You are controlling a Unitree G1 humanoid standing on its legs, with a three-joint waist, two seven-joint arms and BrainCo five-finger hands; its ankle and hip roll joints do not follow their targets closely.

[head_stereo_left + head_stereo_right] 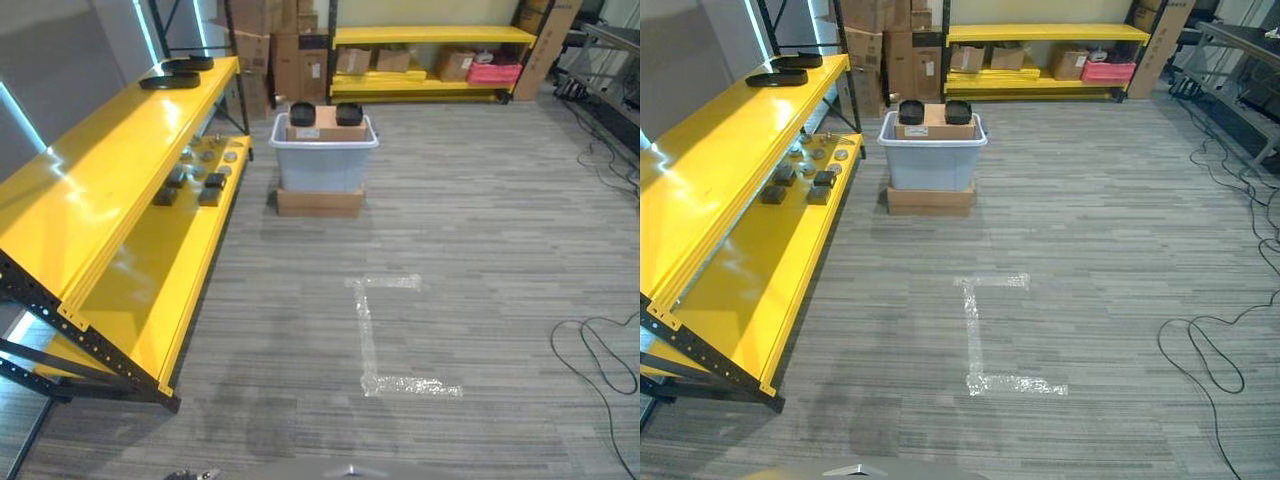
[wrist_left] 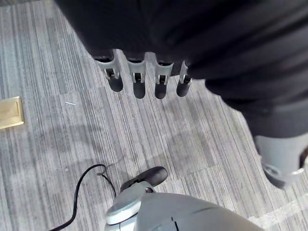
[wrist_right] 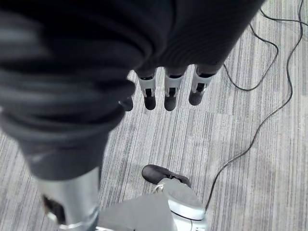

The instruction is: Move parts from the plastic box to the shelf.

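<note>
Open carpet [image 1: 470,220] toward the plastic box [image 1: 323,160], yellow shelf [image 1: 110,170] along the left.

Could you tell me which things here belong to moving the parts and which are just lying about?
For the job:
- plastic box on a cardboard base
- two black parts on top of it
- yellow shelf with small parts already on its lower level
- left hand and right hand, both empty over the floor

Lying about:
- tape marks on the carpet
- far rack with cartons

plastic box [image 1: 322,160]: 1 | black parts in box [image 1: 302,113] [image 1: 349,113]: 2 | black discs on shelf top [image 1: 170,81] [image 1: 188,63]: 2
</note>
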